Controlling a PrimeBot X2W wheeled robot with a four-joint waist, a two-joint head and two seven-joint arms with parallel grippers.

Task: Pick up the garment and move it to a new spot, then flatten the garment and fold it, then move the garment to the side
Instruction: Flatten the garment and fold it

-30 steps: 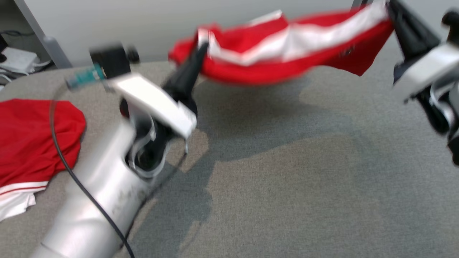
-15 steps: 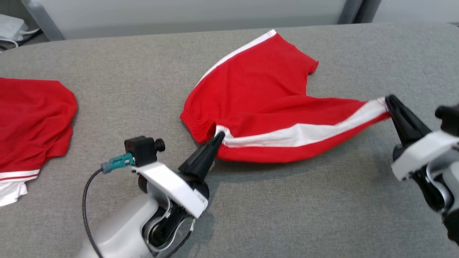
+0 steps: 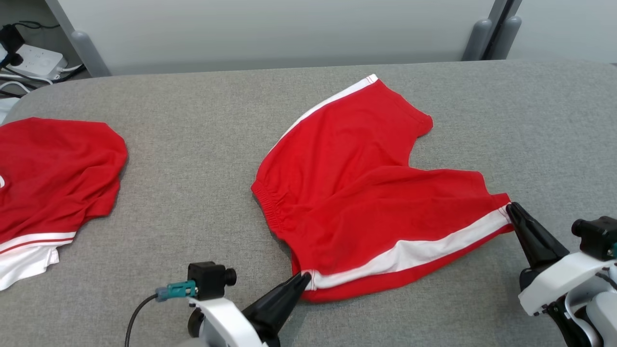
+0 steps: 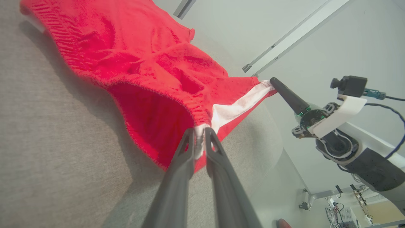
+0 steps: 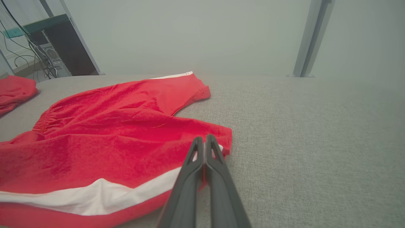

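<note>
Two claws sit low in your head view. Your left claw (image 3: 303,277) at 6 o'clock has its tips barely parted, pinching the white-striped waistband corner of the red shorts (image 3: 356,193). Your right claw (image 3: 511,207) at 4 o'clock is pressed together on the striped leg hem. The shorts lie spread across the middle of the tabletop (image 3: 193,144), and another red garment (image 3: 53,168) lies at 9 o'clock.

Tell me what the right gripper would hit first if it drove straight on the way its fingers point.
The red shorts: the right gripper is shut on one leg's hem corner, so it would likely push straight into that cloth, bunching it on the grey table.
</note>
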